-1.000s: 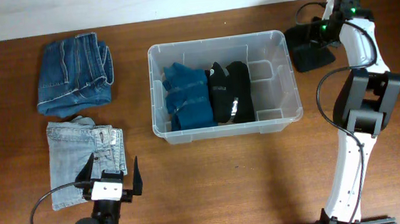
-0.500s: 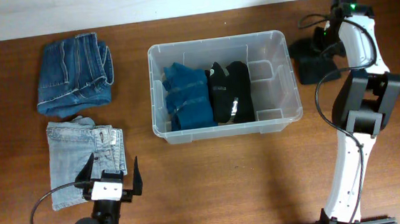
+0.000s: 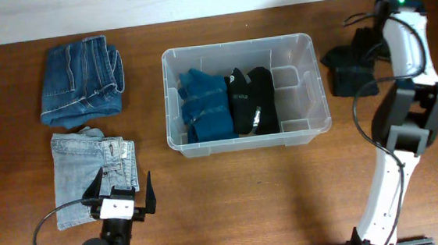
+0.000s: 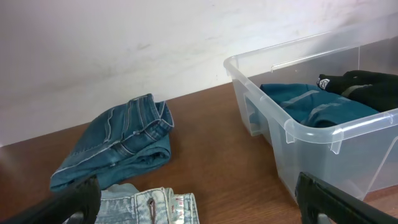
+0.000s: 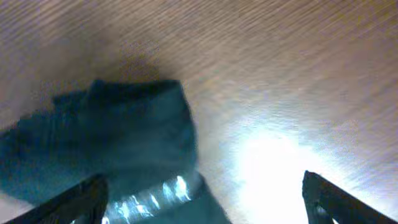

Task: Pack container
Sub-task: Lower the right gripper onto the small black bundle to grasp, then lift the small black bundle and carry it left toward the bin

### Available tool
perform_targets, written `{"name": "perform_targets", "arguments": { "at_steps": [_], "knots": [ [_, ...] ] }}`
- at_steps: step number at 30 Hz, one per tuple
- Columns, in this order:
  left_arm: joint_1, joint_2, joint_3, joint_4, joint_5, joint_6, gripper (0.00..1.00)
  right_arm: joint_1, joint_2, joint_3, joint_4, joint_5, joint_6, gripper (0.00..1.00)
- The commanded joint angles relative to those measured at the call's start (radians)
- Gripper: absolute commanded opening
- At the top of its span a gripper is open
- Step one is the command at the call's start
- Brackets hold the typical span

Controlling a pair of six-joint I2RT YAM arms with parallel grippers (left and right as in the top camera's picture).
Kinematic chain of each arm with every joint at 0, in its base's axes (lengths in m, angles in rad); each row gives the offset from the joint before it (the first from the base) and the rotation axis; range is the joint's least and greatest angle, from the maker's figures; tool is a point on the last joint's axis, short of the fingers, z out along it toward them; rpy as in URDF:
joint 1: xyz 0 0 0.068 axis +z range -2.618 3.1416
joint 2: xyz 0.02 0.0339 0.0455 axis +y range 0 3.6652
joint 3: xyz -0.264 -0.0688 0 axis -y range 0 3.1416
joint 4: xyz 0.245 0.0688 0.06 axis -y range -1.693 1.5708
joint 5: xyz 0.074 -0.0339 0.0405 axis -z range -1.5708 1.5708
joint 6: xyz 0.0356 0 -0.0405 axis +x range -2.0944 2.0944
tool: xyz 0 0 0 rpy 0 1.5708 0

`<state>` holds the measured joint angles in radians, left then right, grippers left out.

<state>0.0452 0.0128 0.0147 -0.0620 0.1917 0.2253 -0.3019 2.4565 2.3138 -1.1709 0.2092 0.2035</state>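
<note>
Surface: brown wooden table (image 3: 233, 207), which we saw backed by a white wall (image 4: 124, 43)
Container: we found the container (image 3: 169, 103) upright and open-topped at the middle of the table, its right end bare
Right gripper: the right gripper (image 5: 205, 198) hung over a dark garment (image 3: 348, 69) lying on the table just right of the container; its fingers stood wide apart with nothing between them
Left gripper: the left gripper (image 3: 122, 189) stood spread and empty at the near left, beside the light jeans (image 3: 90, 172)
Step in hand: we judged it to be picking up the dark garment
Doing it well: we would lower the fingers astride a thick fold, close on several layers at once so that nothing trails, lift clear of the rolled rim, then set it down in the bare right end
Count, inside: two folded pieces, one teal garment (image 3: 206, 104) and one black garment (image 3: 250, 100), side by side and touching
Count, outside: three pieces, namely the dark garment, the light jeans and one pair of dark jeans (image 3: 81, 78)
Count, rig: one container, two grippers
</note>
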Motion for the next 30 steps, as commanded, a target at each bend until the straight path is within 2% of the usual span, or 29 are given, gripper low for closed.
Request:
{"name": "perform_targets", "arguments": {
  "at_steps": [1,3,4,6,12,20,30],
  "knots": [
    [0.002,-0.007,-0.006,0.0,0.011,0.016,0.99,-0.077,-0.071,0.0,-0.043,-0.174,-0.309,0.94],
    [0.002,-0.007,-0.006,0.0,0.011,0.016,0.99,-0.114,-0.067,-0.011,-0.068,-0.334,-0.454,0.99],
    [0.002,-0.007,-0.006,0.0,0.011,0.016,0.99,-0.13,-0.066,-0.018,-0.077,-0.397,-0.499,0.99],
    [0.002,-0.007,-0.006,0.0,0.011,0.016,0.99,-0.167,-0.064,-0.036,-0.084,-0.513,-0.544,0.99],
    [0.002,-0.007,-0.006,0.0,0.011,0.016,0.99,-0.217,-0.064,-0.131,-0.077,-0.671,-0.646,0.99],
    [0.002,-0.007,-0.006,0.0,0.011,0.016,1.0,-0.188,-0.062,-0.262,0.034,-0.71,-0.675,0.99],
    [0.002,-0.007,-0.006,0.0,0.011,0.016,0.99,-0.134,-0.053,-0.274,0.073,-0.694,-0.675,0.99]
  ]
}}
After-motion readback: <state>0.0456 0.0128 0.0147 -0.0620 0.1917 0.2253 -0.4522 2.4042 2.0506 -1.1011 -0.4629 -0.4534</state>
